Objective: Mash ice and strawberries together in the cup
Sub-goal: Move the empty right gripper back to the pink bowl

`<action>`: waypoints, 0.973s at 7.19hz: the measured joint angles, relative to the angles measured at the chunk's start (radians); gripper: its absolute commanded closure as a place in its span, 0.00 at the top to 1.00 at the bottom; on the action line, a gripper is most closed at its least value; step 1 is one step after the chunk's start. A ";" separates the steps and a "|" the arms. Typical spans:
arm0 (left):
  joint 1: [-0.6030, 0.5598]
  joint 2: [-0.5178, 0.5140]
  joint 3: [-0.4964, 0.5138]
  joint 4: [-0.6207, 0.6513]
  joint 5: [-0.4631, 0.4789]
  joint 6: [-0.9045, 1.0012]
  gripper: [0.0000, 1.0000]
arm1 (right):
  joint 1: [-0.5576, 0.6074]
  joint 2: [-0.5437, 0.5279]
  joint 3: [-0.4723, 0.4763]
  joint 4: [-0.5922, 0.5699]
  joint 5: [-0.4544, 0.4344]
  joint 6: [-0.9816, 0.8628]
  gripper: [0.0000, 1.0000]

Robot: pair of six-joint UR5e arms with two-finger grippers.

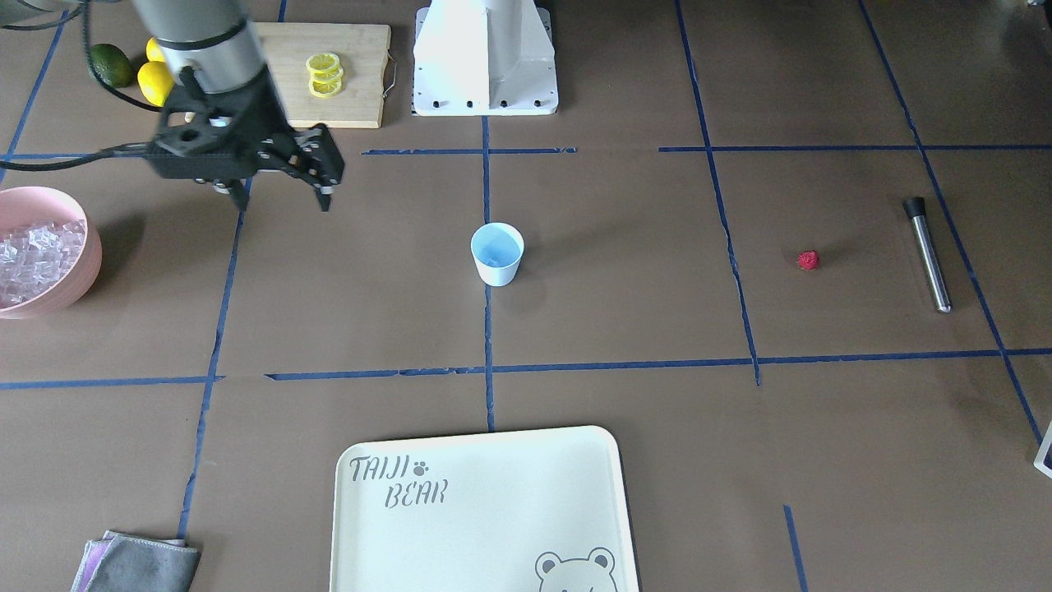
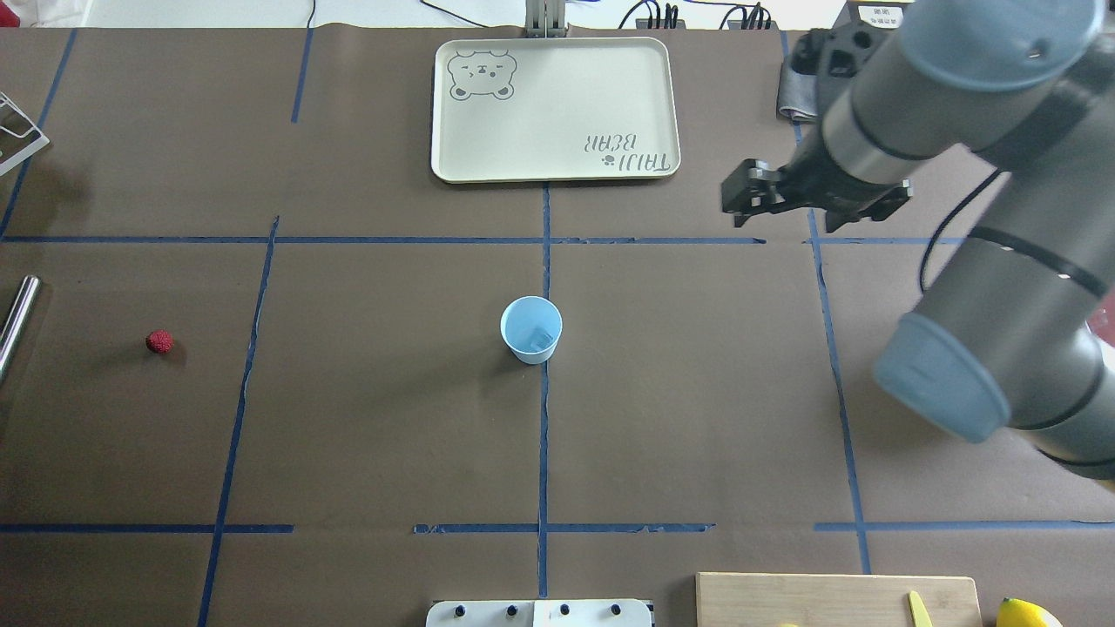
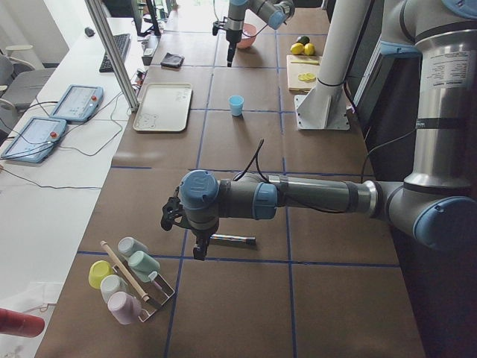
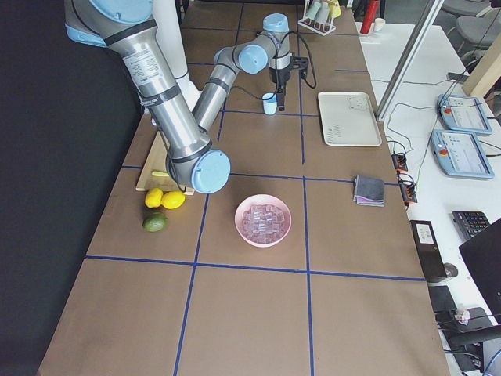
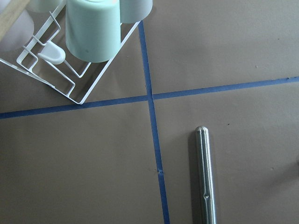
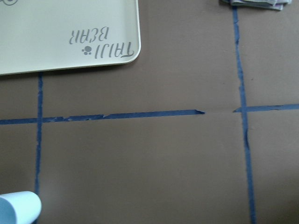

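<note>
**Right gripper (image 1: 283, 197) spread and empty, between the cup (image 1: 497, 255) and the ice (image 1: 37, 255)**

We read its fingers as apart with nothing in them; it hangs above the table on the cup's right, short of the pink bowl (image 1: 82, 284) that holds the ice heap; our guess is that the ice step is in hand. The cup stands upright, mouth up, on the middle tape line, which we judge puts it within reach of both arms; something pale may lie in its bottom, possibly one cube, but we can't confirm that. The strawberry (image 1: 809, 261) lies loose on the table well apart on the cup's left; the metal rod (image 1: 927, 253) lies flat beyond it, farther from the cup. The left gripper (image 3: 195, 250) hovers just beside the rod's bare tip, likely staged for mashing; its jaws stand wide open.
</note>
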 measured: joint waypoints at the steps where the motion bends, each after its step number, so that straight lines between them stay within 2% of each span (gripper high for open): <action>1: 0.000 0.001 -0.010 0.000 0.000 -0.010 1.00 | 0.080 -0.104 0.041 0.003 0.044 -0.119 0.99; 3: 0.000 0.003 -0.020 0.000 0.000 -0.018 1.00 | 0.250 -0.291 0.065 0.017 0.159 -0.368 0.99; 4: 0.000 0.004 -0.022 0.000 0.000 -0.018 1.00 | 0.298 -0.385 0.066 0.059 0.183 -0.453 1.00; 6: 0.000 0.006 -0.024 0.000 0.000 -0.019 1.00 | 0.321 -0.514 0.050 0.172 0.194 -0.469 0.99; 7: 0.000 0.008 -0.025 0.000 0.000 -0.019 1.00 | 0.321 -0.534 0.030 0.195 0.195 -0.438 0.99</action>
